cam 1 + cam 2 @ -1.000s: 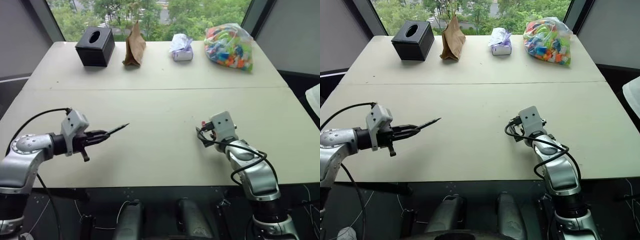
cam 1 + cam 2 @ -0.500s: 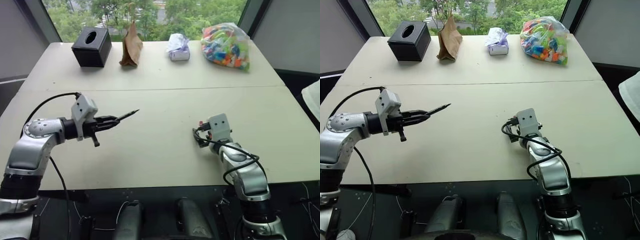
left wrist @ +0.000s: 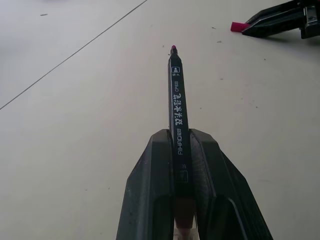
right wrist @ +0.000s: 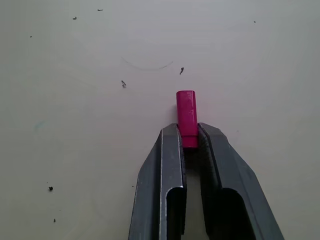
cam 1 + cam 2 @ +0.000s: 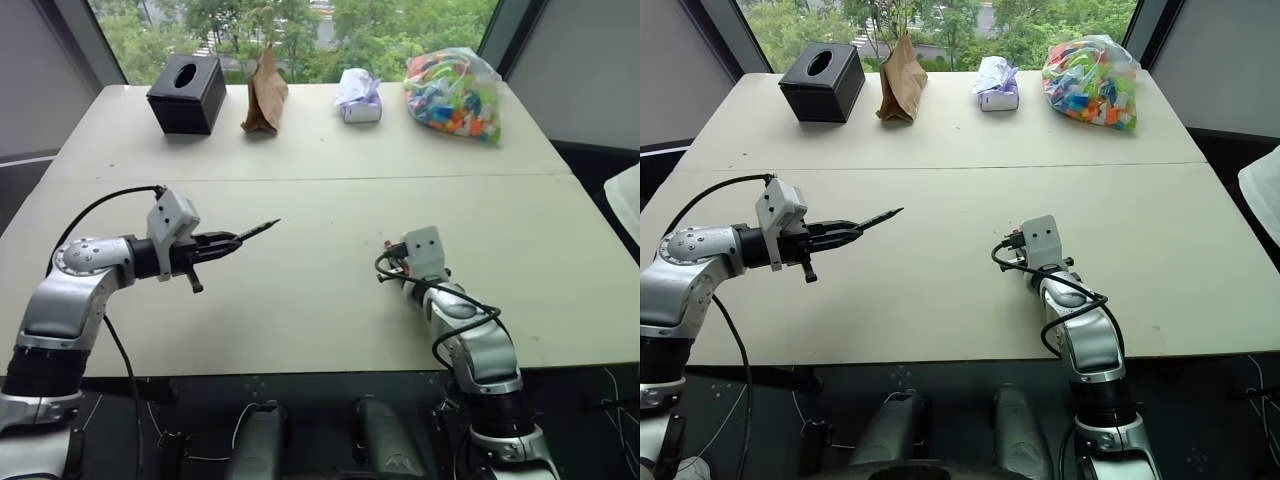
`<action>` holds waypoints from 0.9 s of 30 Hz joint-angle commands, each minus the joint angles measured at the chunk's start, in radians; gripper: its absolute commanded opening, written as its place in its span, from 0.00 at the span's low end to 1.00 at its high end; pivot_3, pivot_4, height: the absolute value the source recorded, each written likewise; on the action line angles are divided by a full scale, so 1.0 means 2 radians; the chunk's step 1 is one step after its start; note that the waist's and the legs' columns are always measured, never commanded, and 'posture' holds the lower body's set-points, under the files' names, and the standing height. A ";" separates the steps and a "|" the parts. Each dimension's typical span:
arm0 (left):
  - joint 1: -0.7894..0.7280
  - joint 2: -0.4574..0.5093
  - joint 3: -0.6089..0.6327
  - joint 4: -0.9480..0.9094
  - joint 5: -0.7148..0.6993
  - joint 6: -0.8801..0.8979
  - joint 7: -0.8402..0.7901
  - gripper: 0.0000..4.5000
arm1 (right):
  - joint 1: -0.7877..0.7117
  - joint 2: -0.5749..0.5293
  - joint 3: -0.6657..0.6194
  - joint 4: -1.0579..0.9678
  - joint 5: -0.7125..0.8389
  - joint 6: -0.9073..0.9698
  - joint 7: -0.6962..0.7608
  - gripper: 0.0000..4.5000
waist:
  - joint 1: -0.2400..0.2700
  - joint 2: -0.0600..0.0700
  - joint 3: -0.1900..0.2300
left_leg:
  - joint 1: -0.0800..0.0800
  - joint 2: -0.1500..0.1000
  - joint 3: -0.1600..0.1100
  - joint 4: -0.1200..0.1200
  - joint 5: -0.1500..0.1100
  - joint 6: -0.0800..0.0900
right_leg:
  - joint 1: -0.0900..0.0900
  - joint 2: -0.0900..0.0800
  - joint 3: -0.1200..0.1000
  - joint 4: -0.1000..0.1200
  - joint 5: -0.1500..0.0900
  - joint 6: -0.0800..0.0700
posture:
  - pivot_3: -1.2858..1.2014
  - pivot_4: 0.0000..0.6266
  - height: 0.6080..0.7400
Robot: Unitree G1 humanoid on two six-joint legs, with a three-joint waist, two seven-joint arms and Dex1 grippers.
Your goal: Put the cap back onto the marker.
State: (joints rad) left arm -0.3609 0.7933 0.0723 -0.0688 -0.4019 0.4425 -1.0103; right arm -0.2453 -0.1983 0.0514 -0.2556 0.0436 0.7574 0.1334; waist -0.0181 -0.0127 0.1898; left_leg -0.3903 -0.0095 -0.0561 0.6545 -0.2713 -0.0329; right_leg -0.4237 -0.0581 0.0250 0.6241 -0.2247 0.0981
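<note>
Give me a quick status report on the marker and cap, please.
Left gripper shut on marker, tip bare. Right gripper shut on cap, low at the table. Nothing between them.

The right gripper (image 4: pixel 189 142), open a second earlier beside the cap (image 4: pixel 187 117), closed on the cap's near end. The left gripper (image 5: pixel 228 243), holding the marker (image 5: pixel 252 232), rose and shifted toward the table's middle during the first half second.
</note>
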 commanded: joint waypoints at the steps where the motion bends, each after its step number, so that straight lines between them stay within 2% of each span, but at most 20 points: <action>1: -0.005 0.001 0.013 -0.019 -0.003 -0.008 0.005 0.00 | 0.000 -0.003 -0.005 0.014 -0.002 0.001 0.001 0.00 | 0.000 0.000 0.000 | 0.000 0.000 0.000 0.000 0.000 0.000 | 0.000 0.000 0.000 0.000 0.000 0.000 | 0.52 0.24 1.00; 4: -0.009 -0.001 0.007 -0.020 -0.004 -0.010 0.001 0.00 | -0.002 -0.019 -0.003 0.005 0.000 -0.004 0.020 0.00 | 0.000 0.000 0.000 | 0.000 0.000 0.000 0.000 0.000 0.000 | 0.000 0.000 0.000 0.001 0.000 0.000 | 0.52 0.24 1.00; 8: -0.027 -0.004 -0.013 -0.011 0.001 -0.024 -0.023 0.00 | -0.018 -0.070 0.010 -0.020 0.016 -0.032 0.095 0.00 | 0.002 0.000 0.000 | 0.000 0.000 0.000 0.000 0.000 0.000 | 0.000 0.000 0.000 0.001 0.000 0.000 | 0.52 0.24 1.00; 13: -0.068 -0.015 -0.051 0.020 0.015 -0.057 -0.065 0.00 | -0.060 -0.184 0.030 -0.043 0.029 -0.109 0.235 0.00 | 0.000 0.001 0.000 | 0.000 -0.001 0.000 0.000 0.000 0.000 | 0.000 0.000 0.000 0.001 0.000 0.000 | 0.52 0.24 1.00; 17: -0.101 -0.029 -0.076 0.055 0.031 -0.089 -0.092 0.00 | -0.118 -0.245 0.037 -0.031 0.044 -0.150 0.327 0.00 | -0.002 0.001 0.001 | 0.000 0.000 0.000 0.000 0.000 0.000 | 0.000 0.001 0.000 0.001 0.000 0.000 | 0.52 0.24 1.00; 27: -0.143 -0.057 -0.088 0.093 0.047 -0.114 -0.109 0.00 | -0.184 -0.251 0.068 -0.011 0.067 -0.153 0.412 0.00 | 0.002 0.000 0.001 | -0.001 0.000 0.000 0.001 0.000 0.000 | -0.001 0.001 0.000 0.002 0.000 -0.001 | 0.52 0.24 1.00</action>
State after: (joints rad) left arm -0.6247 0.6800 -0.1071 0.1237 -0.3105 0.2313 -1.2264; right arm -0.5859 -0.6980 0.1971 -0.2636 0.1698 0.4714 0.9434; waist -0.0144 -0.0125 0.1914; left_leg -0.3918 -0.0101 -0.0568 0.6573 -0.2713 -0.0328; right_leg -0.4254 -0.0570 0.0247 0.6286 -0.2253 0.0970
